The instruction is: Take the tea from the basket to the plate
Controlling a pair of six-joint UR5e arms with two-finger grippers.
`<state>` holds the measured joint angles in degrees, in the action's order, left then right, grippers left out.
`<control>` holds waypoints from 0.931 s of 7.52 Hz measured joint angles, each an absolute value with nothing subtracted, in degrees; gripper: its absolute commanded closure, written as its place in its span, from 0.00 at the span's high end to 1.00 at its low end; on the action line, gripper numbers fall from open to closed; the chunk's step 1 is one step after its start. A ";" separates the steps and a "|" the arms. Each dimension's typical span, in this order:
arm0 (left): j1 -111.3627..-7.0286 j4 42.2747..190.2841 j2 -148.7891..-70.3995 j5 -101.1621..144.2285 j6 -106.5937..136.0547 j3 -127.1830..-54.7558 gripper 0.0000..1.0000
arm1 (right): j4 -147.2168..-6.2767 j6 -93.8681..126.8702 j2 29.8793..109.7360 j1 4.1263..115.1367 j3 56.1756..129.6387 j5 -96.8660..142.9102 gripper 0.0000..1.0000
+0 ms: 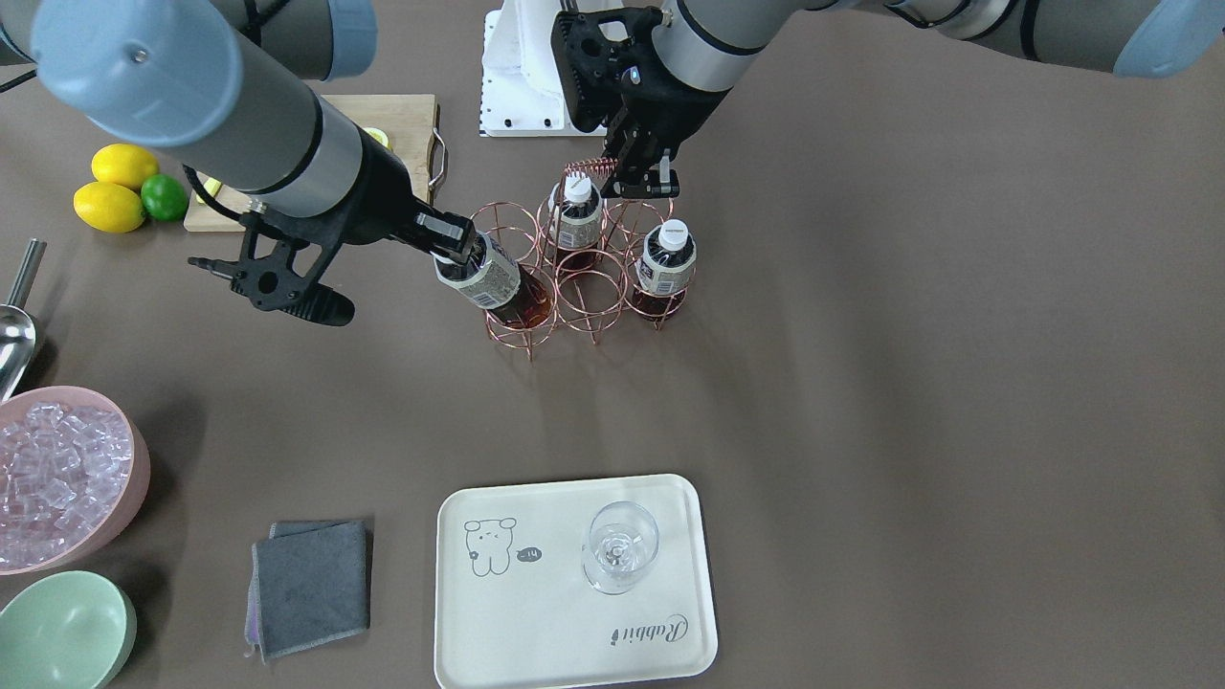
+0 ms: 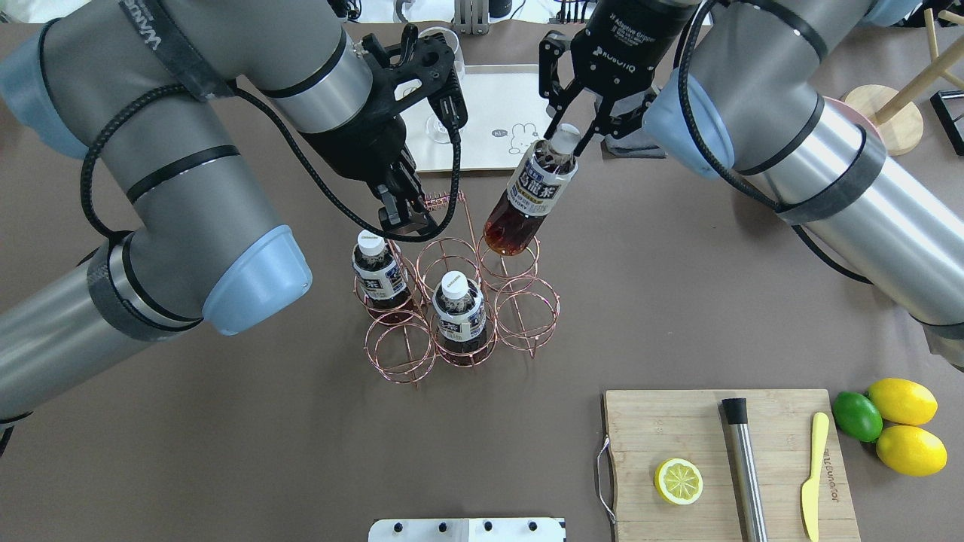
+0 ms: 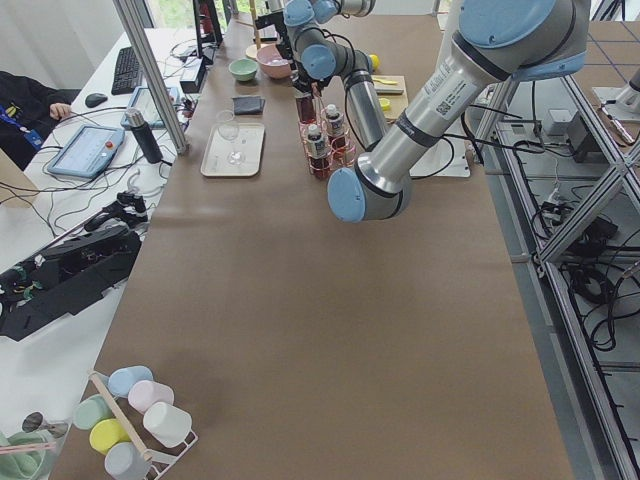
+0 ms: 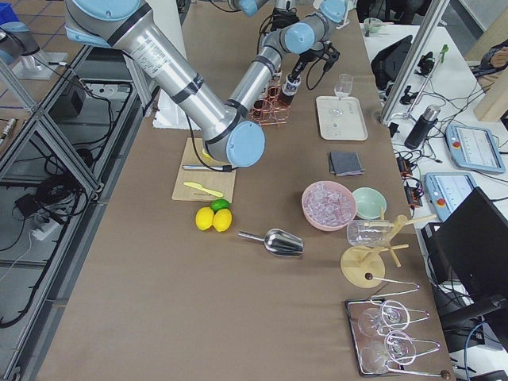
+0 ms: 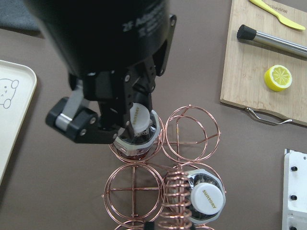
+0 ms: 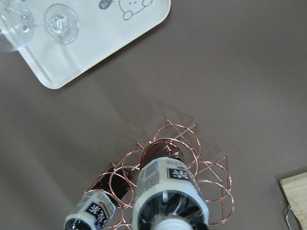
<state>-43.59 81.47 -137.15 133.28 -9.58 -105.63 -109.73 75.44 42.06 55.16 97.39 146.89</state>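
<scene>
Slanting in from above, the right pincer (image 2: 574,135) grips the tilted tea (image 2: 538,184) by its cap, base inside a corner cell of the basket (image 2: 400,346), whose handle (image 2: 440,199) the left pincer (image 2: 410,218) pinches.

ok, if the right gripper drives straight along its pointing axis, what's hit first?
The right gripper is shut on the tilted tea bottle, so that bottle's base would press into its basket cell first; depth below is unclear.
</scene>
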 measured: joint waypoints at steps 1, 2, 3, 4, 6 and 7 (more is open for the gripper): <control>-43.59 81.47 -137.20 133.31 -9.58 -105.74 0.00 | -111.33 74.54 40.66 56.40 97.45 147.23 0.00; -43.61 81.47 -137.24 133.36 -9.58 -105.90 0.00 | -112.25 70.91 39.80 57.62 96.41 147.06 0.00; -43.76 81.47 -137.23 133.73 -9.58 -106.13 0.00 | -112.58 66.14 38.60 58.36 93.64 146.79 0.00; -43.97 81.48 -137.19 134.10 -9.58 -106.44 0.00 | -112.65 60.46 35.73 58.89 88.29 146.18 0.00; -44.25 81.30 -137.10 134.34 -9.54 -107.36 0.00 | -112.50 48.36 27.17 58.48 73.66 141.70 0.00; -44.67 81.16 -137.05 134.38 -9.52 -107.86 0.00 | -112.18 43.15 24.98 57.70 69.46 138.65 0.00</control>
